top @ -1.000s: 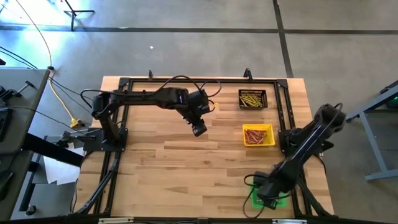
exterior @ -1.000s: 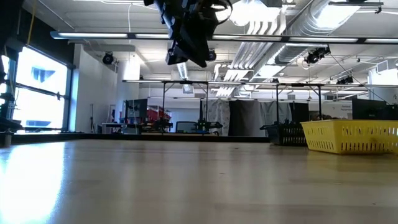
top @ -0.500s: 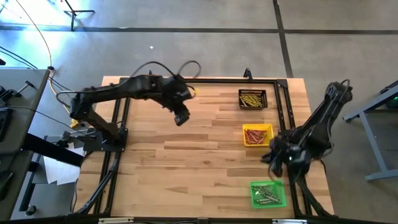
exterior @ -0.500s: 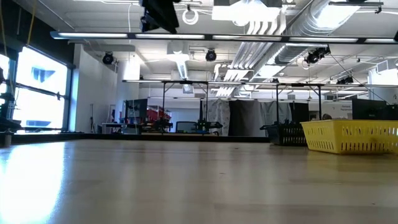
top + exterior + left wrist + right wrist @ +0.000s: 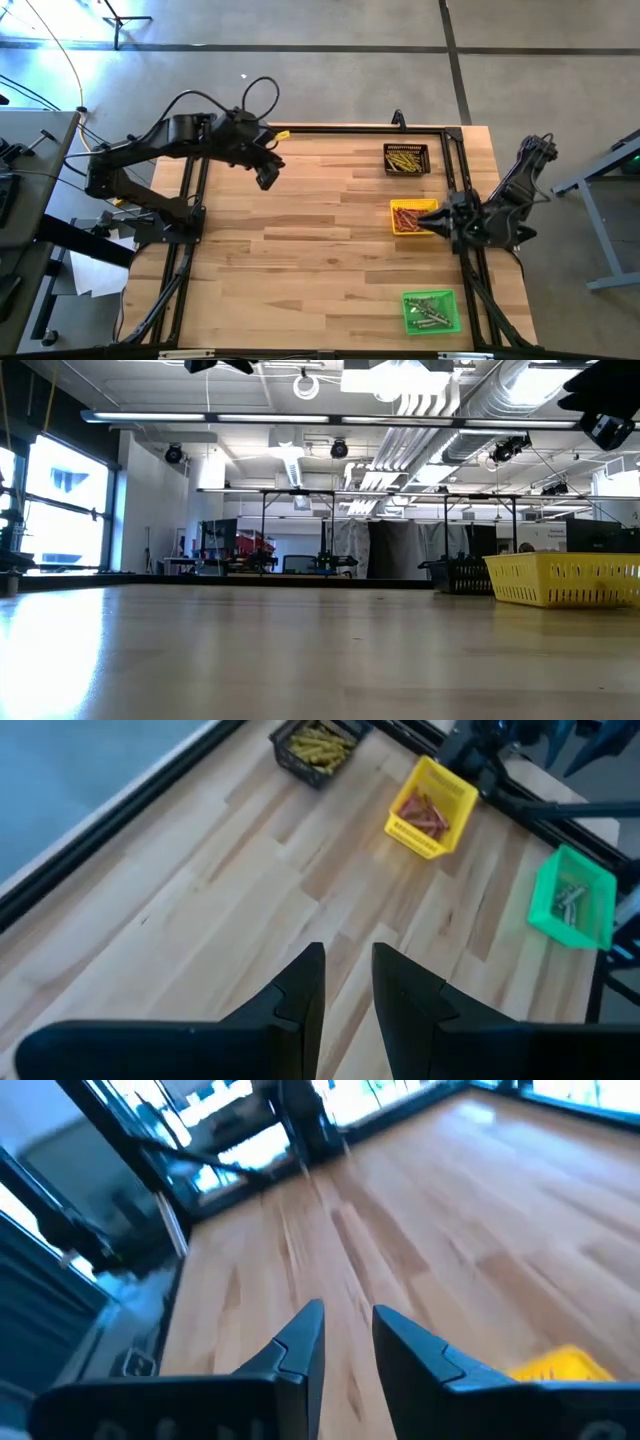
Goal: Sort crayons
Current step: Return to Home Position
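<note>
The crayons lie sorted in three small trays along the table's right side. Yellow ones are in the black tray (image 5: 406, 159) (image 5: 312, 745), red ones in the yellow tray (image 5: 410, 217) (image 5: 428, 808), and greyish ones in the green tray (image 5: 431, 311) (image 5: 572, 900). My left gripper (image 5: 267, 180) (image 5: 348, 952) hangs high over the table's far left part, tilted down, open by a narrow gap with nothing in it. My right gripper (image 5: 432, 218) (image 5: 348, 1312) is raised at the yellow tray's right edge, pointing nearly level toward the table's left. It is open by a narrow gap and holds nothing.
A black metal frame (image 5: 320, 130) runs along the table's far edge and both sides. Bare wood (image 5: 320, 250) fills the table's middle and left. In the low view the yellow tray (image 5: 565, 578) stands at the right, with the black tray (image 5: 458, 575) behind it.
My left gripper has risen and drawn back toward the table's far left corner. My right gripper has left the green tray at the near edge, swung toward the far edge to the yellow tray's right side, and tipped from pointing down to nearly level. The trays and crayons have kept still.
</note>
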